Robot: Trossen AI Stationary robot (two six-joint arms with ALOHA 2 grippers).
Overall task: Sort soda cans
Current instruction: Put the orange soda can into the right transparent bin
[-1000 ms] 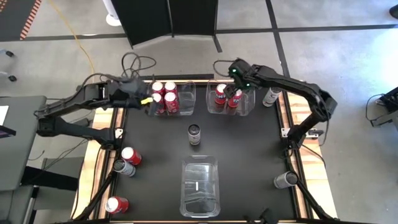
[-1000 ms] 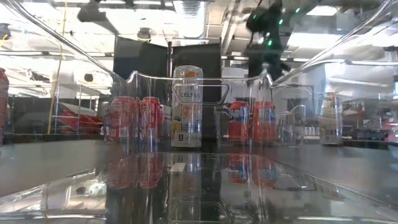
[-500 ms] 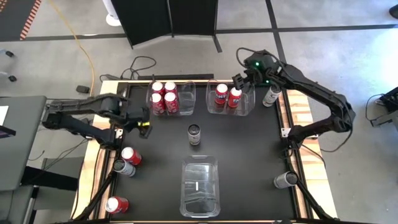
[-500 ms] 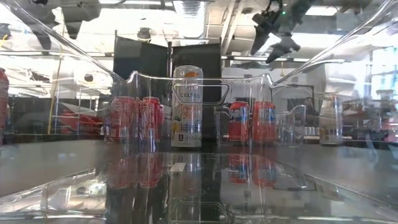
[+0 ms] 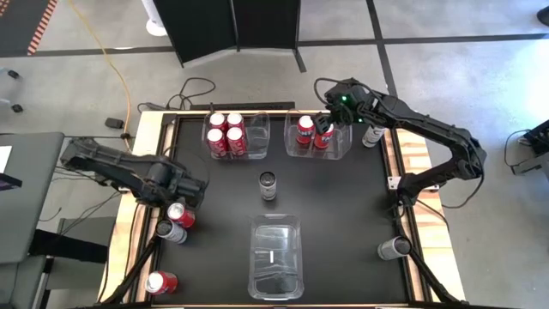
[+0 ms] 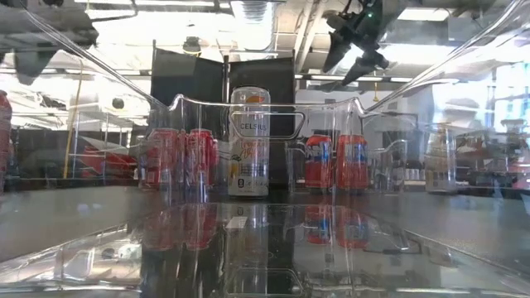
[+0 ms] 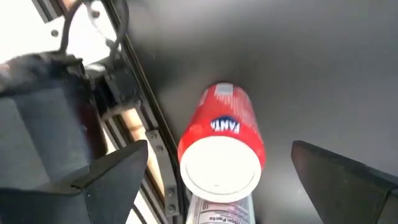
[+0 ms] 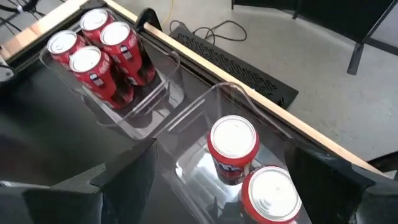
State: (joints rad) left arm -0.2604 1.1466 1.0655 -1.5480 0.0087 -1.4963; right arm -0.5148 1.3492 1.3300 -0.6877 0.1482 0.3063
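Four red cans stand in the far left clear bin [image 5: 226, 136]. Two red cans [image 5: 314, 132] stand in the far right bin [image 5: 339, 148]. My right gripper [image 5: 330, 120] is open above them; its wrist view [image 8: 224, 152] shows both tops, and the low view [image 6: 354, 58] shows it clear of the cans. My left gripper [image 5: 196, 190] is open just above a red can [image 5: 180, 215] standing at the table's left. In the left wrist view [image 7: 221, 146] its fingers stand either side of that can [image 7: 221, 152], apart from it. A silver can [image 5: 268, 184] stands mid-table.
A grey can [image 5: 170, 230] stands beside the red one. Another red can [image 5: 161, 281] stands at the near left corner. A grey can [image 5: 373, 133] stands at the far right and one [image 5: 395, 247] stands at the near right. A clear bin [image 5: 274, 256] sits near the front.
My left gripper has swung from beside the far left bin toward the table's near edge and now hangs over the red can at the table's left. My right gripper has risen a little over the far right bin, swung toward the far right, and come back over the two cans.
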